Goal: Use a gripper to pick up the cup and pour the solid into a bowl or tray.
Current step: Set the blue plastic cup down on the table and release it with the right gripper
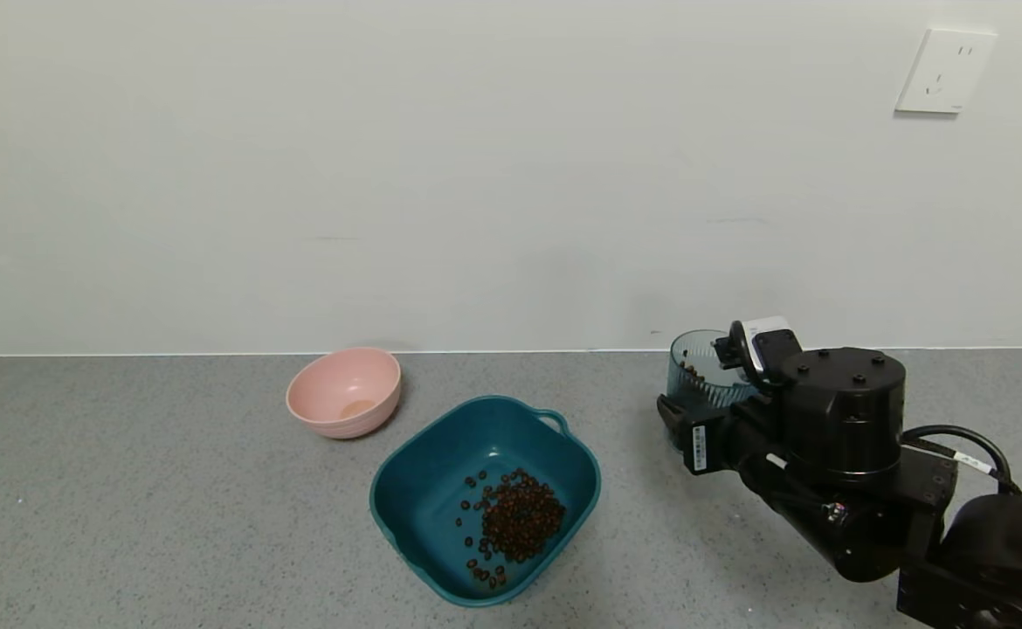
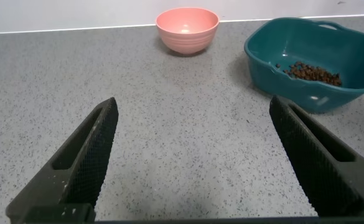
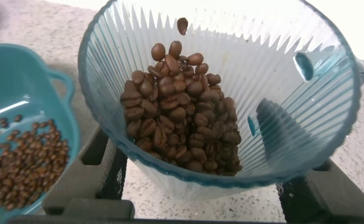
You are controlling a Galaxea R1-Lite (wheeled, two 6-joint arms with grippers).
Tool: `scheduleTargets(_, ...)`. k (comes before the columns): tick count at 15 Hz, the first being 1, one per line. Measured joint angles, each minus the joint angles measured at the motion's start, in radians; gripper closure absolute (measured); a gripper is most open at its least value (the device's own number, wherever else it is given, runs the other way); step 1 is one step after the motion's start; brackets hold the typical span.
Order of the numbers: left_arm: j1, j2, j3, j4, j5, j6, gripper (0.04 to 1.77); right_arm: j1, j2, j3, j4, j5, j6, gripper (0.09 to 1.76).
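My right gripper [image 1: 705, 395] is shut on the cup [image 1: 700, 365], a ribbed translucent grey-blue mug, at the right of the counter near the wall. In the right wrist view the cup [image 3: 281, 74] fills the frame between the two fingers [image 3: 82, 174], tipped toward the camera, with a heap of brown beans [image 3: 182, 112] inside. The teal basin [image 1: 393, 498] sits to the left of the cup, apart from it, with a pile of beans [image 1: 520, 520] on its floor. My left gripper [image 2: 193, 106] is open and empty over bare counter, out of the head view.
A round pink bowl [image 1: 345, 391] stands behind and left of the basin, near the wall. The grey speckled counter ends at a white wall with a socket [image 1: 945, 72]. The basin [image 2: 259, 56] and pink bowl [image 2: 186, 28] also show in the left wrist view.
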Motion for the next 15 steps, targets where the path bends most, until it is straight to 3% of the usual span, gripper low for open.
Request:
scheduleTargets(6,0.000,0.000,0.000,0.000,0.000,0.000,0.06,-0.065,0.106,-0.035,-0.184,0.018,0.026,0.50)
scheduleTargets(15,0.000,0.000,0.000,0.000,0.000,0.000,0.06,-0.118,0.354,-0.232,-0.269,0.111,-0.034,0.50)
